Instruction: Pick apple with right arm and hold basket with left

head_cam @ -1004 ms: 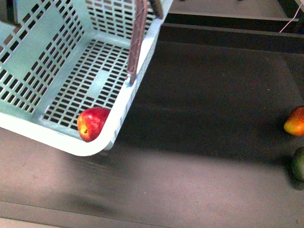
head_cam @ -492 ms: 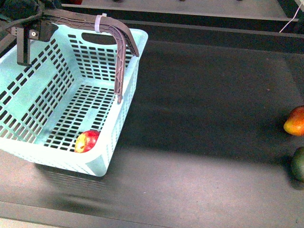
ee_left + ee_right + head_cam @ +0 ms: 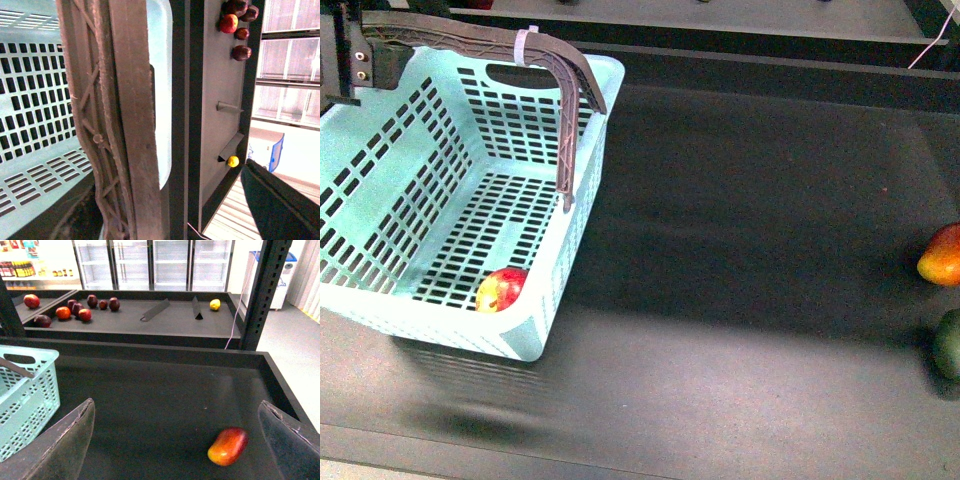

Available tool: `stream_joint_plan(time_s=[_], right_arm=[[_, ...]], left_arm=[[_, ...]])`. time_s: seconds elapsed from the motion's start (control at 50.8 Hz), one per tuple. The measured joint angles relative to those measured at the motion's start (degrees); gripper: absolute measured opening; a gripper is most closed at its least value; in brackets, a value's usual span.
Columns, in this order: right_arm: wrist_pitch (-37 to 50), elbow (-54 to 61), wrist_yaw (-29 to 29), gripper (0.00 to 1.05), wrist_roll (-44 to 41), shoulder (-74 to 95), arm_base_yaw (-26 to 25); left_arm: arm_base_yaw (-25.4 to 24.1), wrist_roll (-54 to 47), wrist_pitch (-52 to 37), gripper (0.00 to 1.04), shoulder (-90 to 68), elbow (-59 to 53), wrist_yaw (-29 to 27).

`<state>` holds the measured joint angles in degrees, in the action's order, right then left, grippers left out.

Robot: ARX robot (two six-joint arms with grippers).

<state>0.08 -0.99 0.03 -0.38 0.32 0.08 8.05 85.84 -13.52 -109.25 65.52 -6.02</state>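
The turquoise basket (image 3: 380, 190) stands at the left of the black surface, its brown handle (image 3: 555, 60) swung up. The red apple (image 3: 502, 289) lies inside, in the near right corner of the floor. My left gripper (image 3: 362, 58) is at the handle's far left end, open. In the left wrist view the handle (image 3: 125, 125) runs close across the picture and a dark finger (image 3: 280, 205) shows on each side of it. My right gripper (image 3: 180, 445) is open and holds nothing. It hangs over the surface to the basket's right, out of the front view.
An orange-red elongated fruit (image 3: 942, 256) and a dark green fruit (image 3: 948, 343) lie at the right edge. The same orange-red fruit (image 3: 228, 445) shows below my right fingers. A back shelf holds several dark red fruits (image 3: 75, 307) and a yellow one (image 3: 215, 304).
The basket was tilted up close to the camera. It has come down and back and now sits level on the surface. The apple stayed in the near right corner.
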Motion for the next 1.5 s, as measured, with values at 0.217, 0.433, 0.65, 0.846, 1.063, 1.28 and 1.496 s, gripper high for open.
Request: stream_joint_plan(time_s=[0.217,0.433,0.65,0.846,1.063,1.28,1.496], right_arm=[[0.0,0.0,0.0,0.96,0.0,0.0,0.0],[0.0,0.0,0.0,0.96,0.0,0.0,0.0],[0.0,0.0,0.0,0.96,0.0,0.0,0.0],[0.0,0.0,0.0,0.96,0.0,0.0,0.0],[0.0,0.0,0.02,0.96,0.0,0.0,0.0],[0.0,0.0,0.0,0.96,0.0,0.0,0.0],[0.0,0.0,0.0,0.96,0.0,0.0,0.0]], left_arm=[[-0.7,-0.02,8.02,0.98,12.41,-5.07,-4.57],[-1.11,-6.69,10.1,0.96,17.92,-8.0,-5.25],[-3.26,-71.73,-39.23,0.46,25.83,-34.51,1.6],[-4.5,-82.86,-40.87,0.12,32.72,-44.17,2.71],[-7.87,-84.63,-40.83,0.03,40.37,-51.25,5.68],[-7.89,-85.02,-35.95,0.03,52.06,-58.45,6.05],[-7.91,-85.05,-34.93,0.03,57.44,-63.21,6.03]])
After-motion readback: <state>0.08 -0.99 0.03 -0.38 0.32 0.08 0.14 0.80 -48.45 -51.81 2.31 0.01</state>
